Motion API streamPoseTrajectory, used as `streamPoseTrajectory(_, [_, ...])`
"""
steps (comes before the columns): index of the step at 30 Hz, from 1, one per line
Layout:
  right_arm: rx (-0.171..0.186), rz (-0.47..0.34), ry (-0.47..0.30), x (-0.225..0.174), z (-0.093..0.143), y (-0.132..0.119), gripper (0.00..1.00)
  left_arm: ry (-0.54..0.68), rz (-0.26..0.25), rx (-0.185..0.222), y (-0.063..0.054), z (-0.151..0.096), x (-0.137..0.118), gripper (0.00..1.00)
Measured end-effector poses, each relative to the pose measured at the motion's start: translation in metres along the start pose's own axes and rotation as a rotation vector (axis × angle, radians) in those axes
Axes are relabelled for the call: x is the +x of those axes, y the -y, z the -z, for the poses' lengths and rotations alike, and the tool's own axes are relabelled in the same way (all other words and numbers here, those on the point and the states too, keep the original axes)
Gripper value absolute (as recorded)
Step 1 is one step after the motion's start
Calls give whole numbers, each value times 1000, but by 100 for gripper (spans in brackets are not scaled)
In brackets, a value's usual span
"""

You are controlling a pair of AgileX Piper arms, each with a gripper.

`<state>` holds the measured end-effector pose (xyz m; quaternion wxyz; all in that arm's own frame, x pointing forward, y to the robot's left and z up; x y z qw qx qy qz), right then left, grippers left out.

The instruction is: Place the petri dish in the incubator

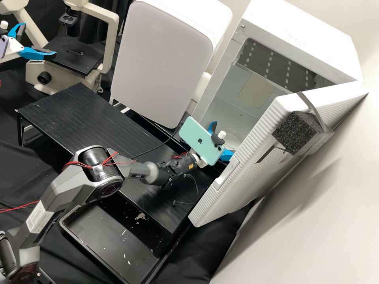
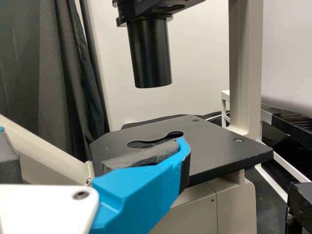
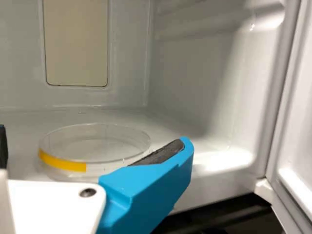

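Black worktop (image 1: pixel 71 114), ribbed along its length, with the white incubator (image 1: pixel 300 35) beyond it. The incubator's door (image 1: pixel 241 177) stands swung wide, a black foam block (image 1: pixel 294 132) strapped to its upper part. The right pincer (image 1: pixel 224 145) lies within the opening, near the door's inner side; its fingers stand well apart, with nothing clamped. Ahead of the right pincer (image 3: pixel 92 146), the petri dish (image 3: pixel 112 143), banded with yellow on its side, lies flat on the incubator floor (image 3: pixel 180 131). Floor extends behind the dish to the back wall (image 3: pixel 129 58) and sideways to the side wall (image 3: pixel 195 87); the front sill runs near one finger. Whether that finger touches the dish rim cannot be told. The left pincer (image 1: pixel 38 39), fingers spread and holding nothing, is at the microscope stage (image 1: pixel 75 57), near its edge and below the black cylinder (image 2: pixel 150 56), with room between the two.
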<state>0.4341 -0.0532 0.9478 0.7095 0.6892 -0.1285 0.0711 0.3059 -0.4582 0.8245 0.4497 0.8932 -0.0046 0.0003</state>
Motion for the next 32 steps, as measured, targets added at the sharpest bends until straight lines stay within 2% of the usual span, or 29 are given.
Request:
streamPoseTrajectory(5, [-1, -1, -10, -24, -2, -10, 100, 0, 0, 0, 0, 0, 0, 100])
streamPoseTrajectory(9, [17, -31, -44, -47, 1, -23, 100, 0, 0, 0, 0, 0, 0, 100])
streamPoseTrajectory(13, [50, -95, -100, -82, 3, -37, 100, 0, 0, 0, 0, 0, 0, 100])
streamPoseTrajectory(16, [55, -134, -136, -111, 10, -41, 100, 0, 0, 0, 0, 0, 0, 100])
streamPoseTrajectory(19, [62, -156, -117, -140, 19, -36, 100, 0, 0, 0, 0, 0, 0, 100])
streamPoseTrajectory(21, [82, -152, -106, -158, 24, -31, 100, 0, 0, 0, 0, 0, 0, 100])
streamPoseTrajectory(25, [102, -113, -94, -194, 32, -20, 100, 0, 0, 0, 0, 0, 0, 100])
streamPoseTrajectory(32, [139, -38, -108, -248, 44, 1, 100, 0, 0, 0, 0, 0, 0, 100])
